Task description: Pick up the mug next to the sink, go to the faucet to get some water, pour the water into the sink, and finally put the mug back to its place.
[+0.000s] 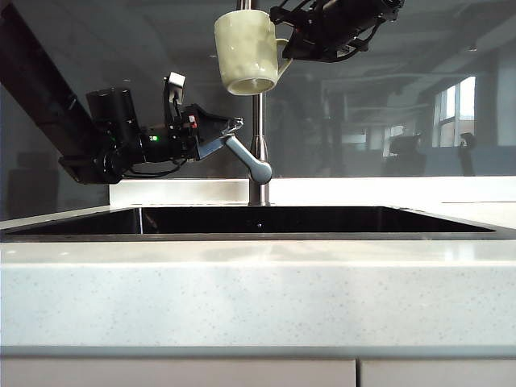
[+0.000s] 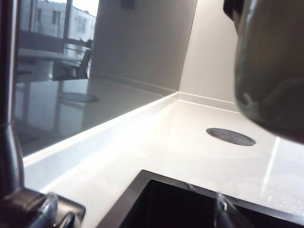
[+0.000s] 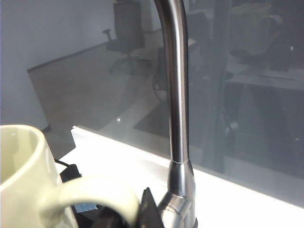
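Two arms work over the wide dark rectangular sink [image 1: 322, 219]: water-getting step.
At twelve o'clock, right gripper [image 1: 292, 40] clenches the cream dimpled mug [image 1: 247, 53] by the tall steel faucet [image 1: 258, 121]; left gripper [image 1: 234, 127], jaws spread, must nudge the lever at nine o'clock.

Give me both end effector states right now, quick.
Left end effector: open, at the faucet lever, not clamped on it.
Right end effector: shut on the mug handle, mug held high beside the faucet pipe above the sink.
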